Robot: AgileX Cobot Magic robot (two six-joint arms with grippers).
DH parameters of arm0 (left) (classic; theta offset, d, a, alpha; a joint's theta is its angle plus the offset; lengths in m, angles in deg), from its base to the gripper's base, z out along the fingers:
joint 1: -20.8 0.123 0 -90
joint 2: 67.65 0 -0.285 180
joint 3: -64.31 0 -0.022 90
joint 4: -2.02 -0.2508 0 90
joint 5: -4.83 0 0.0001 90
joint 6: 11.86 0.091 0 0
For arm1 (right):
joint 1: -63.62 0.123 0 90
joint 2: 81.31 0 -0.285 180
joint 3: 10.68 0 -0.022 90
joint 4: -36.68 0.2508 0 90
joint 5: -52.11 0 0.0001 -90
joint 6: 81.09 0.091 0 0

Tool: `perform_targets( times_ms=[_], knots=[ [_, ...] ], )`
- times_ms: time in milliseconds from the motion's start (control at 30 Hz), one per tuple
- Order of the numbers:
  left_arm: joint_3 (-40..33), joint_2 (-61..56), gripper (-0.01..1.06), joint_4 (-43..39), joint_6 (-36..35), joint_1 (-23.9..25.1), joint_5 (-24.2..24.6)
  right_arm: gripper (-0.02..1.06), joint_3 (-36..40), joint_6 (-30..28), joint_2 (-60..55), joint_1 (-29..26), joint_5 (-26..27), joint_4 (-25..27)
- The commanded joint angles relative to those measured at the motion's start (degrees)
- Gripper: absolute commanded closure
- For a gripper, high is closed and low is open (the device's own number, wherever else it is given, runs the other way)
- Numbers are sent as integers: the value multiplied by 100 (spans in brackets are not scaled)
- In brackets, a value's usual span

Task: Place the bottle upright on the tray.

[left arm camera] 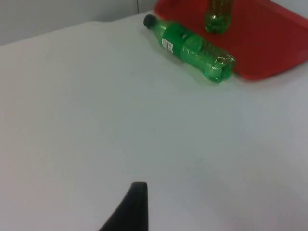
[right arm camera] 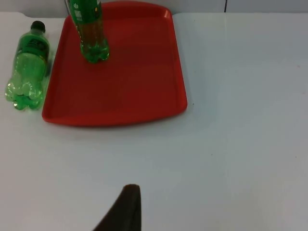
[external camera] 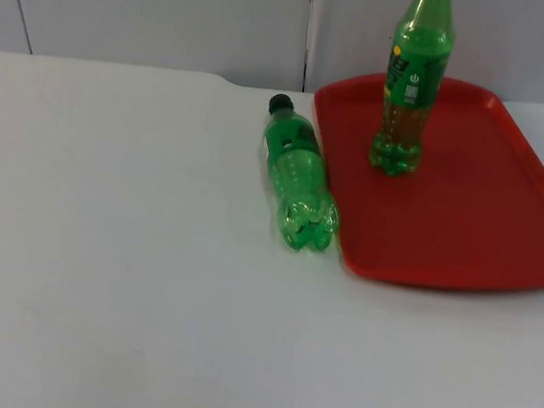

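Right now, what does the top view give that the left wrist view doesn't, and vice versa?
Top view only: the standing bottle's label and neck, the whole red tray, the grey wall.
Left wrist view only: the white label patch on the lying bottle, and a black fingertip of the left gripper, low over bare table.
Both: the lying bottle on the table beside the tray, cap pointing toward the wall.

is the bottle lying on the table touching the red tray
Cannot tell. In the top view the lying bottle has its base right at the red tray edge; the right wrist view hints at a sliver of table between them.
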Motion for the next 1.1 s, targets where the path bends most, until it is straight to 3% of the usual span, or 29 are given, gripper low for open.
perform_targets(
  times_ms=[0,1067],
  knots=[
    [-21,-27,0,-30,21,-15,9,0,9,-17,25,-37,38,32],
    [-21,-27,0,-30,21,-15,9,0,9,-17,25,-37,38,32]
  ],
)
